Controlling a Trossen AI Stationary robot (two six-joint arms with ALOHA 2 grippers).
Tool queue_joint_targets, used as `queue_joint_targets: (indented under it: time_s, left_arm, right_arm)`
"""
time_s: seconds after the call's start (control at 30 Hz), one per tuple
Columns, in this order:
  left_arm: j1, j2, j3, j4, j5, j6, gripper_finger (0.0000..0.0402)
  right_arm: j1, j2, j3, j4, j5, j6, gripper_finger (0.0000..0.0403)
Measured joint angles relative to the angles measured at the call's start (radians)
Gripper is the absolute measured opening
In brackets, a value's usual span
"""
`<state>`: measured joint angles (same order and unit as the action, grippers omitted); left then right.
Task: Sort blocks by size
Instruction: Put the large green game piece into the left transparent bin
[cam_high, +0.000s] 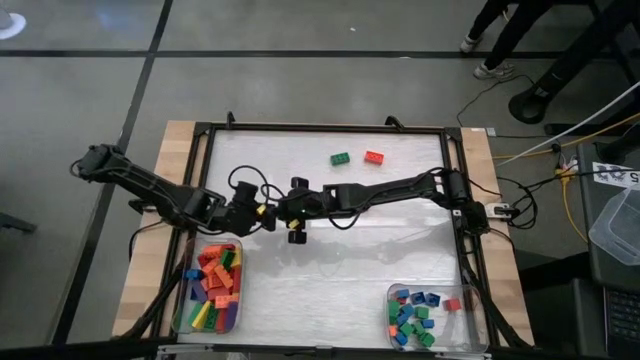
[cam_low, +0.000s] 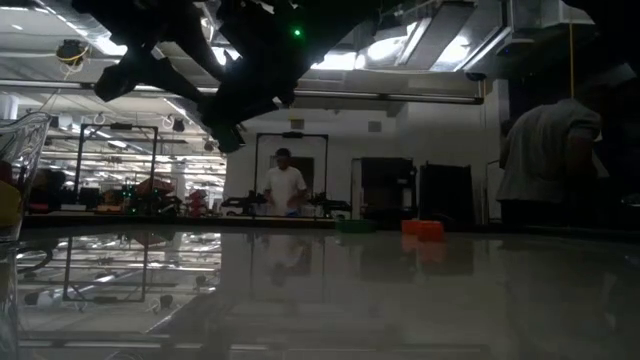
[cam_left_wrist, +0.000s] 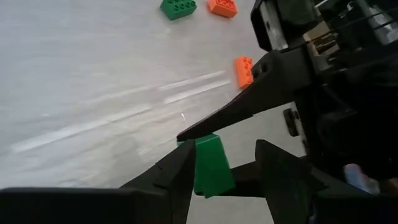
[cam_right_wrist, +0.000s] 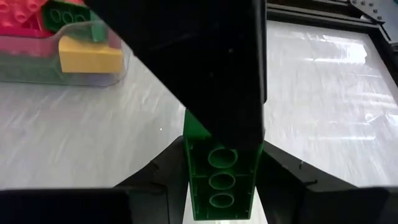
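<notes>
Both pincers meet over the tabletop (cam_high: 330, 270) centre, at eight o'clock from the loose blocks (cam_high: 358, 158). The left pincer (cam_left_wrist: 221, 168) and right pincer (cam_right_wrist: 221, 171) both pinch one long green block (cam_right_wrist: 219, 177). It seems light, stiff, smooth; the flat long sides give the best hold.

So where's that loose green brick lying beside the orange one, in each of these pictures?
High view: loose green brick on the far part of the table, just left of the orange brick.
Low view: small, at the far table edge near the middle, left of the orange brick.
Left wrist view: at the top edge, orange brick alongside.
Right wrist view: not in it; only the other green brick, close up.
Shared landmark: the orange brick.
</notes>
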<state>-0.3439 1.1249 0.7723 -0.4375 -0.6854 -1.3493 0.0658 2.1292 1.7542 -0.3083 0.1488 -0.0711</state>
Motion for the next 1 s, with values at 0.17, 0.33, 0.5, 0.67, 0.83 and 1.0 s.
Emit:
queue_joint_targets:
  time_s: [0.17,0.33,0.5,0.67,0.83,1.0]
  left_arm:
    - [0.0,0.018,0.0,0.002,-0.001,0.049,0.0155]
    - [0.0,0.028,0.0,0.001,0.042,0.046,0.0155]
    - [-0.001,0.029,0.0,0.001,0.057,0.039,0.0155]
    - [0.012,0.029,0.0,0.005,0.057,0.027,0.0155]
    - [0.049,0.03,0.0,0.003,0.056,0.021,0.0155]
    - [0.08,0.031,0.0,0.003,0.067,0.021,0.0155]
  right_arm:
    - [0.0,0.0,0.0,-0.005,0.0,0.023,0.0154]
    - [0.0,0.0,0.0,-0.032,-0.001,0.023,0.0154]
    - [0.0,0.0,0.0,-0.067,0.001,0.023,0.0154]
    - [0.0,0.0,0.0,-0.052,0.001,0.023,0.0154]
    - [0.0,0.0,0.0,-0.031,0.003,0.023,0.0154]
    - [0.0,0.0,0.0,-0.029,0.003,0.023,0.0154]
